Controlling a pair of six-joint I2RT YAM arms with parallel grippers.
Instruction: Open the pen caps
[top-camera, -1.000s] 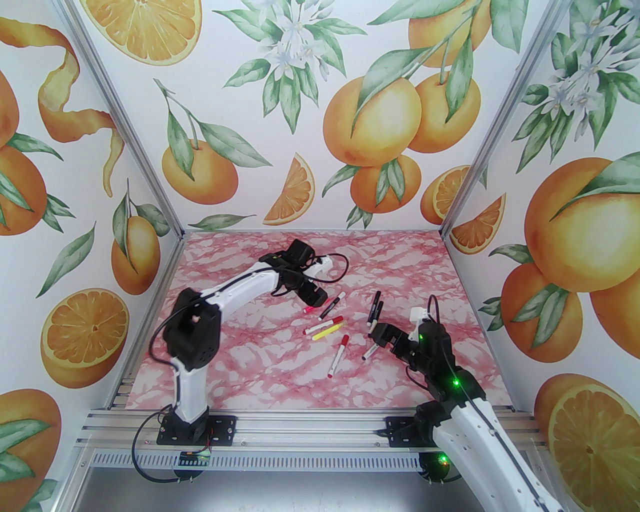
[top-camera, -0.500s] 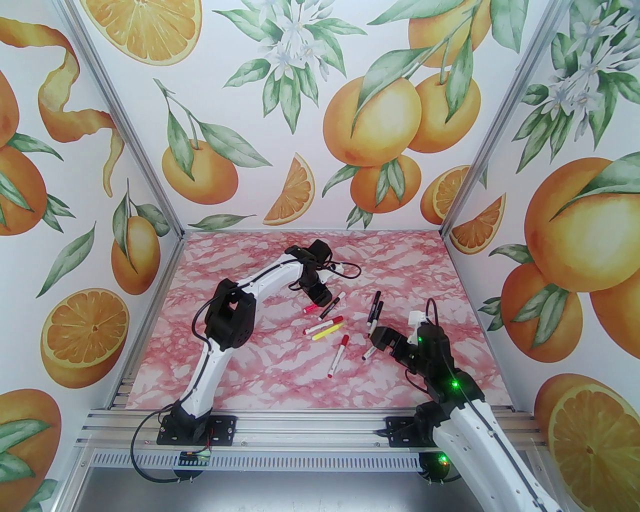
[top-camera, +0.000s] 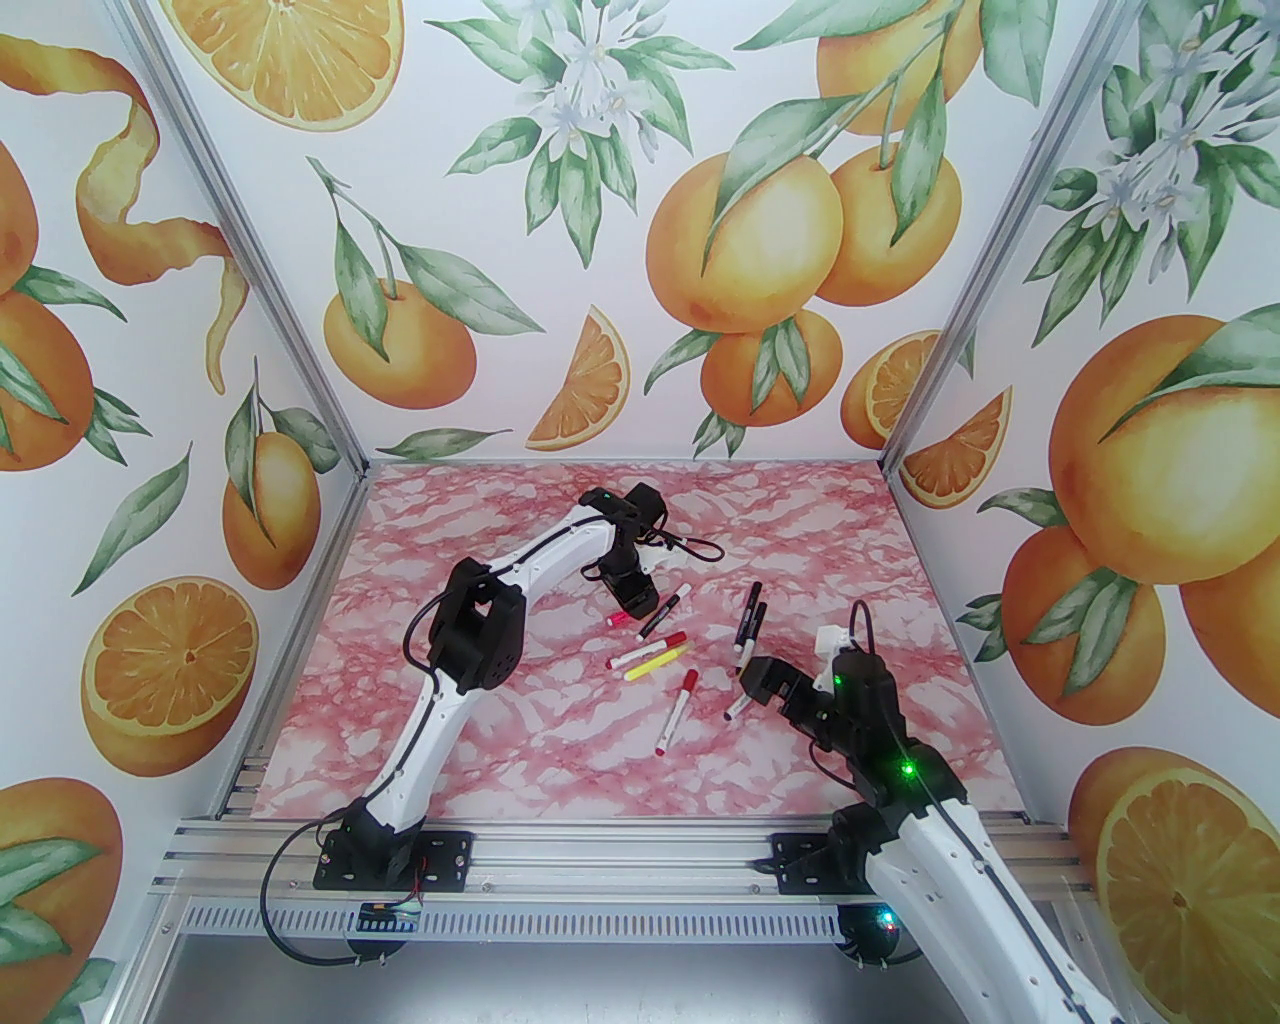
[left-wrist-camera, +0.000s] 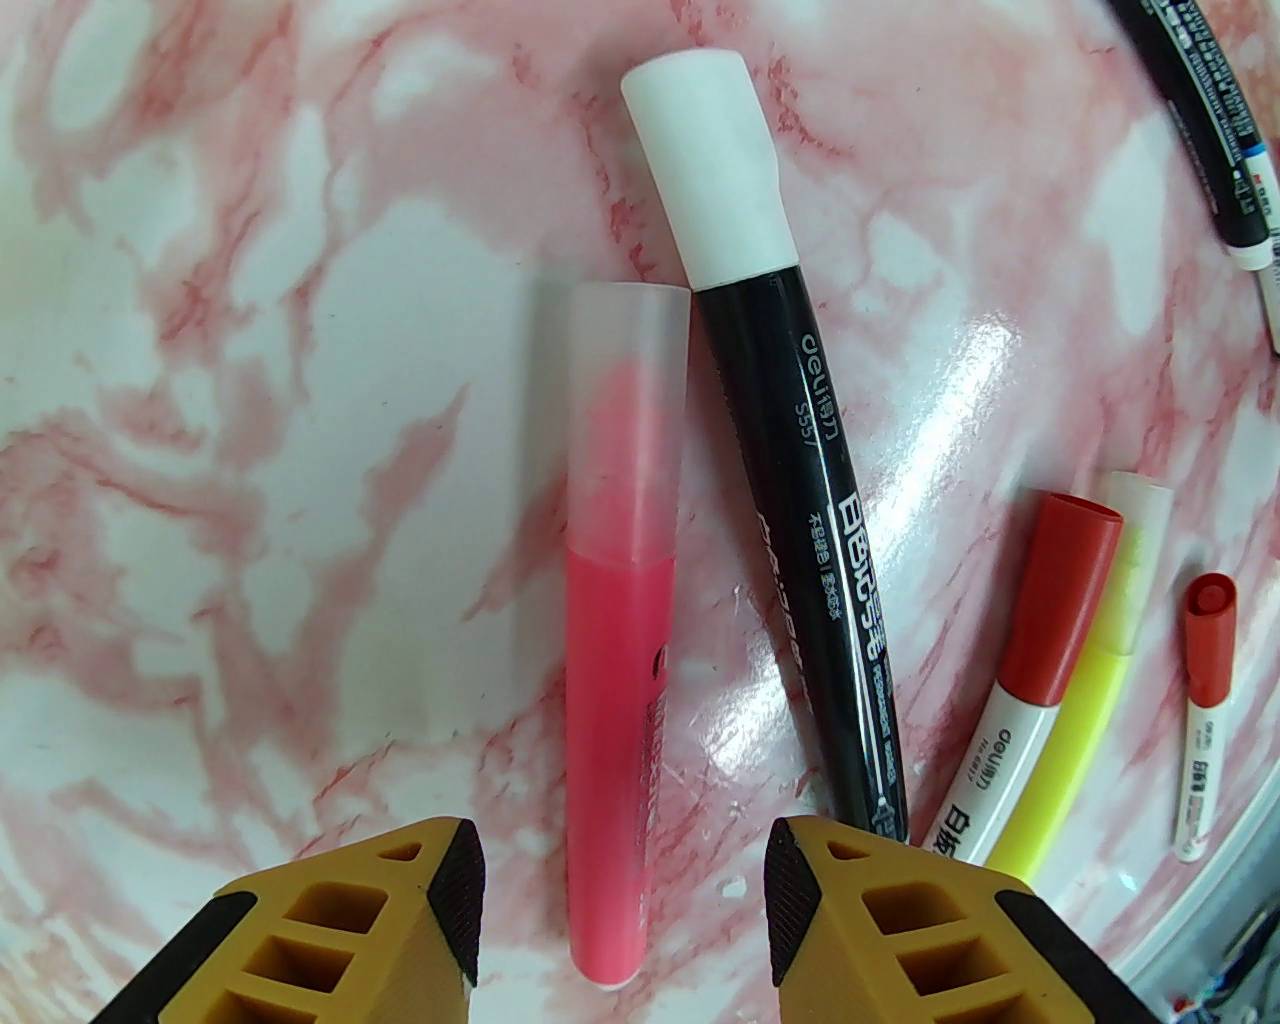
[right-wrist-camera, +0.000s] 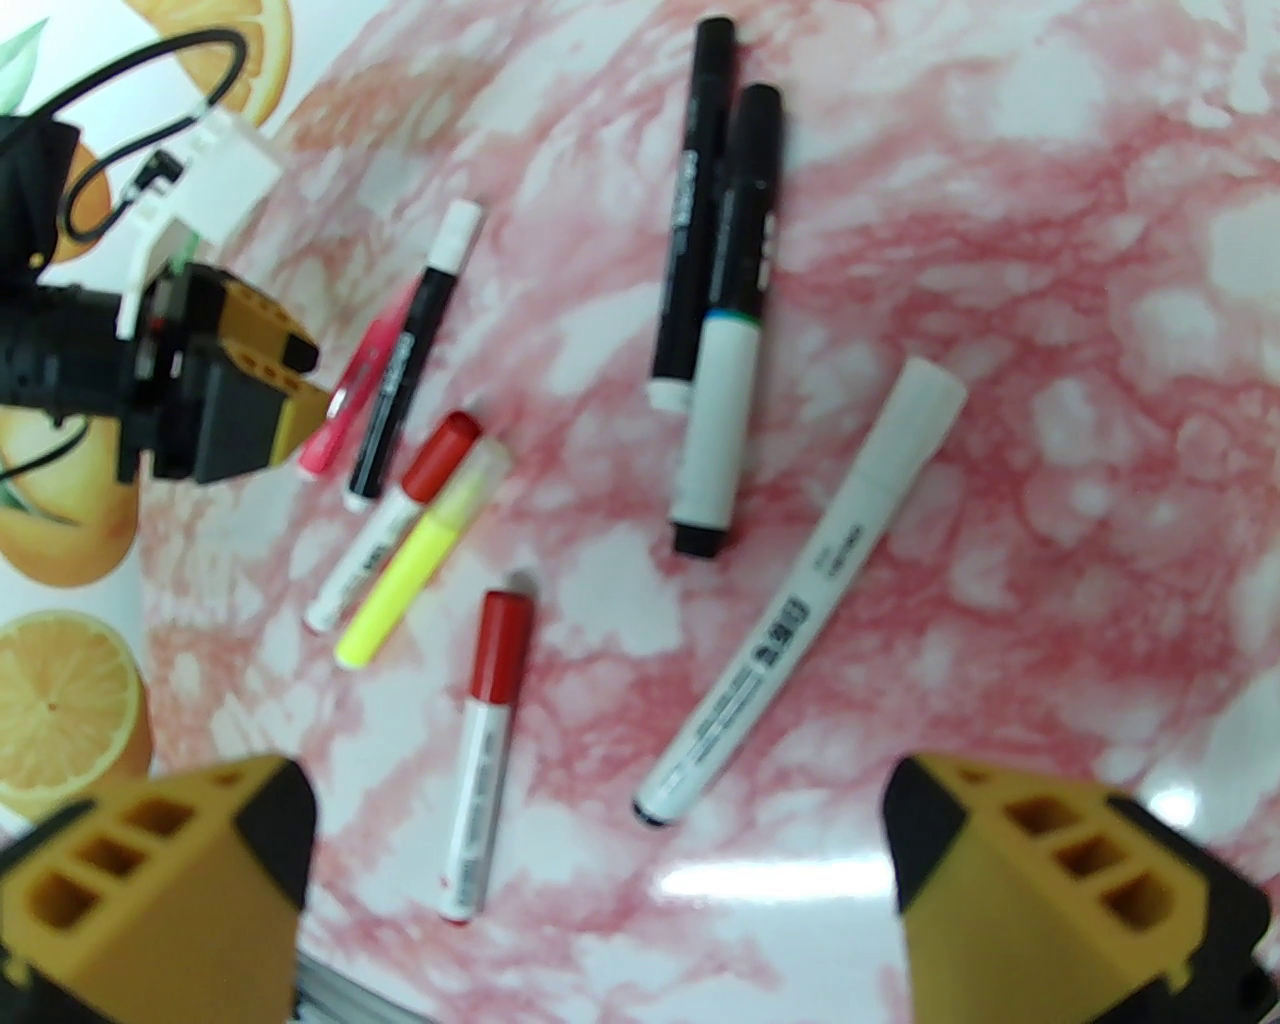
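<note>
My left gripper points down at the mat, its jaws open and straddling the lower end of a pink pen with a frosted clear cap; small gaps show on both sides. Beside it lies a black pen with a white cap. Further right are a red cap on a white pen and a neon yellow pen. My right gripper hangs wide open above a white pen with a white cap. From above, the left gripper and right gripper flank the pens.
Two black pens lie side by side beyond the white one, and a red-capped white pen lies alone nearer me. The pink marbled mat has free room in front and at the back. Printed walls close in three sides.
The left arm has stretched forward and brought its wrist down upright over the pink pen, and its jaws have narrowed around it. The right gripper has shifted slightly nearer.
</note>
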